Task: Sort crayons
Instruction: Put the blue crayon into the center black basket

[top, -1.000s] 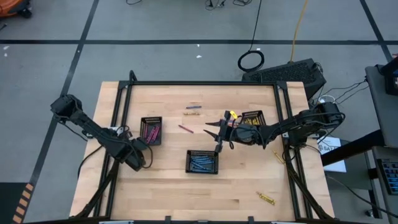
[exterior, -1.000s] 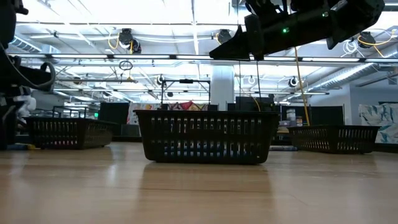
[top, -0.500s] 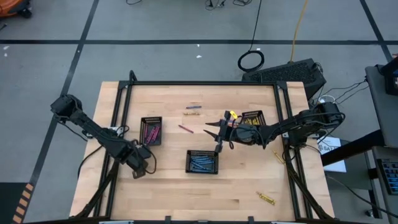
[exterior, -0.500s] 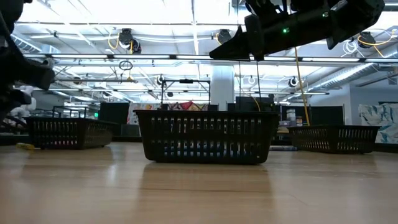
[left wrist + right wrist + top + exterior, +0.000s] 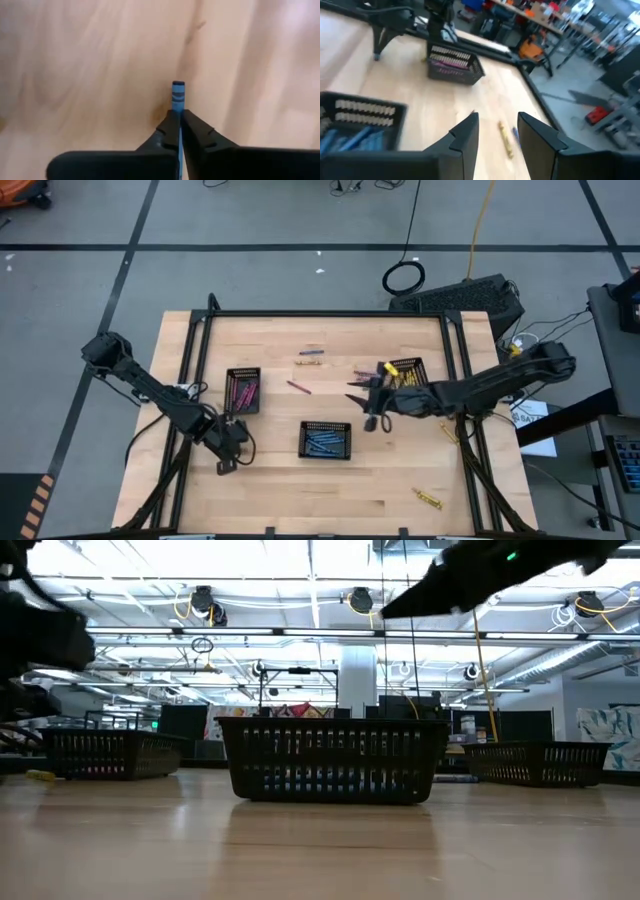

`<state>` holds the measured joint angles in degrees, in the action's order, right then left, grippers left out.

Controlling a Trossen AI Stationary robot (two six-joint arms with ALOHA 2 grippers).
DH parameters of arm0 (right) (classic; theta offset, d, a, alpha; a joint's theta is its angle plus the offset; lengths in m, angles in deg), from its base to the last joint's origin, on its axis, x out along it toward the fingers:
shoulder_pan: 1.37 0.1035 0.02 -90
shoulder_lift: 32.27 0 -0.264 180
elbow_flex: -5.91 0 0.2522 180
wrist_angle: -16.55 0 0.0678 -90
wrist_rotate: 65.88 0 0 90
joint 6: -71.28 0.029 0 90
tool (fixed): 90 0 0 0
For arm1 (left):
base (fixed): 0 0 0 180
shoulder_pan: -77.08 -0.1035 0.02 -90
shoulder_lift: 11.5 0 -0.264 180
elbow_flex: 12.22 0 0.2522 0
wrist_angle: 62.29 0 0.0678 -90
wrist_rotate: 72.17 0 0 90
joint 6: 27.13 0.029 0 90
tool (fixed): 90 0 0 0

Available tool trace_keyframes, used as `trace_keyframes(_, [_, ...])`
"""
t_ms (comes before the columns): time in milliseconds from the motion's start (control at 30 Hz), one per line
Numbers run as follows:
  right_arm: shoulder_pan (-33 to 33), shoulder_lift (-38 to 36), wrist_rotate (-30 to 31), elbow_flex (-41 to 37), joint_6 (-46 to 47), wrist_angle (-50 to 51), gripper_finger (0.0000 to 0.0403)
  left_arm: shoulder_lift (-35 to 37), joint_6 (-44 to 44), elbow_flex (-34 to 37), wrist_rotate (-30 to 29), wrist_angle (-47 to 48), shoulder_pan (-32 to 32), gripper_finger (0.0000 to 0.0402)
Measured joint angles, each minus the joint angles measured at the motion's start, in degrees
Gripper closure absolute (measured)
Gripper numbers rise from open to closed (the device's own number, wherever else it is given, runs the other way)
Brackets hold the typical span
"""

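Wooden table (image 5: 270,490) inside a black frame, standing on a grey floor with dark tape lines; a lit hall with ceiling lamps lies behind it in the low view. Left gripper (image 5: 226,463) is at the table's left front, below the left tray (image 5: 243,390); a second ago it sat higher, just beside that tray's lower corner, and it has since travelled toward the front edge. Its fingers (image 5: 167,132), open a second ago, are now closed on a blue crayon (image 5: 178,95), whose tip stands out past the fingertips over bare wood in the left wrist view. Right gripper (image 5: 372,402) hangs between the right tray (image 5: 405,370) and the centre tray (image 5: 326,439); compared with the earlier frame it has shifted right and slightly toward the front, and its arm is drawn in slightly. Its fingers (image 5: 465,137) stand apart with nothing between them. Pink and purple crayons lie in the left tray, blue crayons (image 5: 325,443) in the centre tray, yellow ones in the right tray. Loose crayons remain on the wood: a pair (image 5: 309,358) near the back, a red one (image 5: 297,387) mid-table, and a yellow one (image 5: 428,499) at the right front, all in the same places as before.
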<state>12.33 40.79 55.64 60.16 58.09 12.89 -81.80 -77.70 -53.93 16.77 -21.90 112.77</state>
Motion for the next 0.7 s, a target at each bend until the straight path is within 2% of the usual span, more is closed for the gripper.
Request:
trace_keyframes(133, [3.22,-6.91,-0.03,0.0,6.68,8.94,0.0282,0.0,0.28,-1.67,-2.48,-4.75,-0.05,0.0401])
trace_keyframes(267, [6.41,-11.4,-0.02,0.0,7.64,12.15,0.0282,0.0,2.62,-5.56,-7.96,-5.21,-1.29,0.0401])
trace_keyframes(367, [7.74,-13.25,-0.02,0.0,5.69,10.3,0.0282,0.0,9.88,-10.05,-12.35,-6.57,-4.67,0.0402])
trace_keyframes(433, [7.84,-13.36,-0.02,0.0,4.04,8.39,0.0282,0.0,18.22,-12.68,-13.83,-12.01,-7.84,0.0401])
trace_keyframes(567, [7.69,-12.74,0.02,0.0,1.44,6.84,0.0282,-0.16,36.29,-14.95,-11.51,-27.89,-14.83,0.0401])
trace_keyframes(700, [7.53,-11.35,0.08,0.0,0.27,4.88,0.0282,-3.56,43.08,-14.91,-4.05,-35.2,-22.83,0.0401])
